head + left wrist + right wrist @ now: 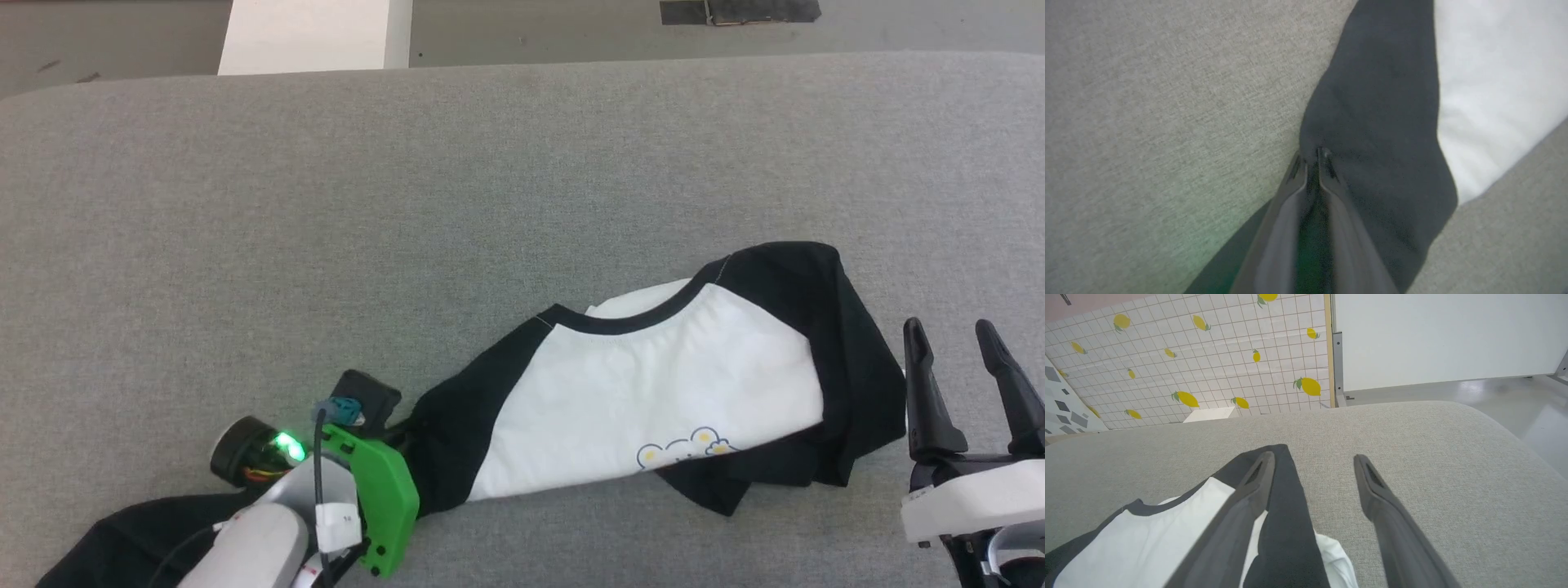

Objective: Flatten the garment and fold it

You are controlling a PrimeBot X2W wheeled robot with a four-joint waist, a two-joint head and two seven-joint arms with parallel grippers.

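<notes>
— Where's the garment for you right now?

— Crumpled on the grey padded surface, toward your near edge and right of centre. White body faces up, black neckband on the far side, the little cartoon print half tucked at the near fold.

— And your left gripper?

— Narrow. In your left wrist view the two fingers stand almost together, tips buried in a pucker of the black left sleeve, so you've got a pinch of that sleeve. From the head camera, that sleeve trails under your forearm to the lower left corner.

— Your right gripper?

— Spread wide, holding nothing. It sits just right of the shirt, beside the bunched black right sleeve. Your right wrist view has one finger over the black cloth and the other over bare grey surface; neither touches, you're well above both.
</notes>
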